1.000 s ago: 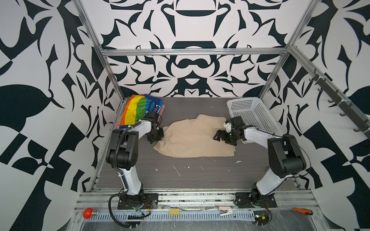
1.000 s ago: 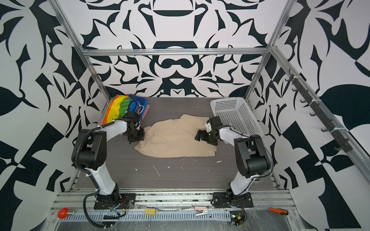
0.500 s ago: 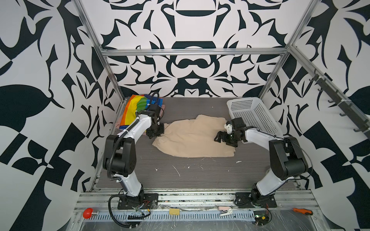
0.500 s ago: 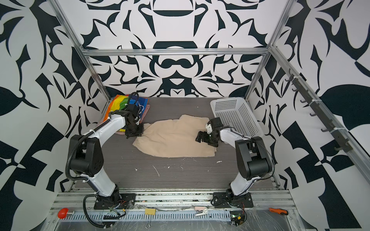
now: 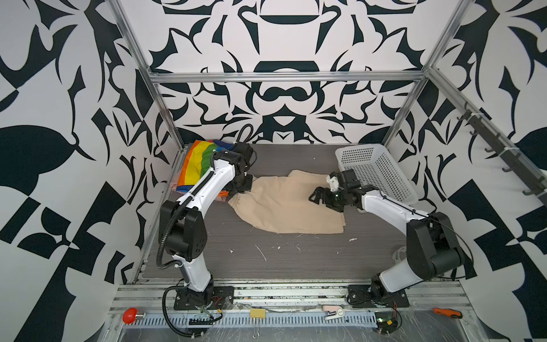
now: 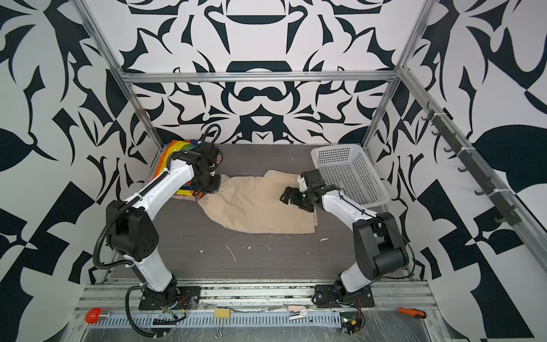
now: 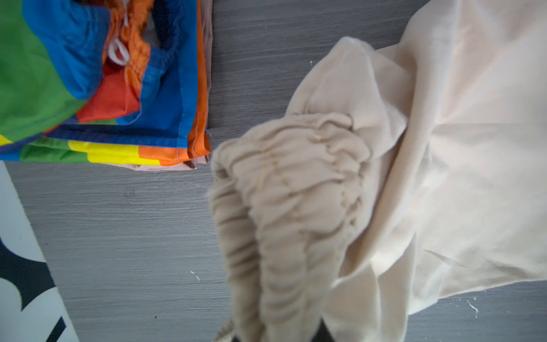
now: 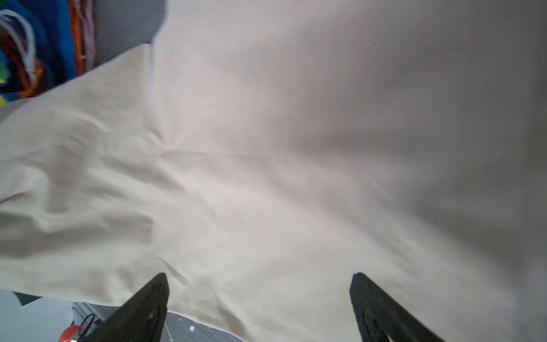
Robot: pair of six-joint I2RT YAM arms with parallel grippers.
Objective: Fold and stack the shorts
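We count three pairs of shorts: one beige pair (image 5: 284, 207), one rainbow-striped pair (image 5: 197, 161), and one pink pair (image 7: 167, 166), of which only an edge shows. We find one white basket (image 5: 384, 177) on one table (image 5: 296, 260). We count two pincers, the left pincer (image 5: 238, 194) and the right pincer (image 5: 324, 201). Well in front of the basket lie one red button (image 5: 130, 315), one yellow clip (image 5: 256, 314) and one orange-handled tool (image 5: 444, 313).

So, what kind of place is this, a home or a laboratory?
Probably a laboratory robot cell: an aluminium frame carries black-and-white patterned walls, the left arm and the right arm are bolted to a front rail, and a red button sits there.
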